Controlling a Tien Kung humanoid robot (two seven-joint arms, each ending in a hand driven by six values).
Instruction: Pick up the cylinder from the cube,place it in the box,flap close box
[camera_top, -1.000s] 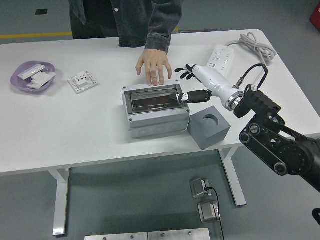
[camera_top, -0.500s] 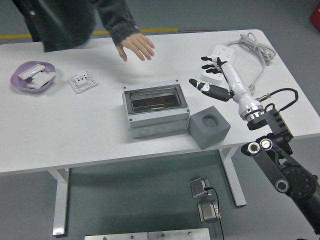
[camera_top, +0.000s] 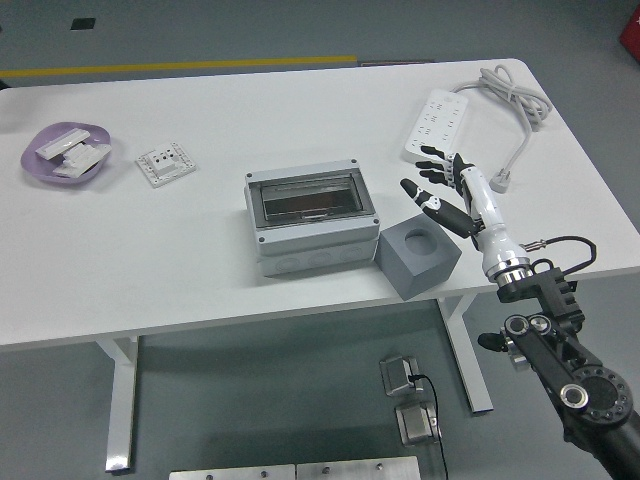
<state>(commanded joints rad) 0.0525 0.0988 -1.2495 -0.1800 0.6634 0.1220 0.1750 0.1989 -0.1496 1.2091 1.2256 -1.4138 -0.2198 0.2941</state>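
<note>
Right hand (camera_top: 447, 192) has pulled back toward the table's right edge, fingers spread, holding nothing; the person is gone. Box (camera_top: 312, 217) sits lid-side up, cube (camera_top: 417, 259) socket empty, cylinder unseen, presumably inside. Task looks finished.

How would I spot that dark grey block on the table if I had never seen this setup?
Start at the grey box with the see-through lid in the middle of the white table. At its right corner, near the front edge, sits the dark grey cube. Unlike everything nearby, it has one round hole in its top.
</note>
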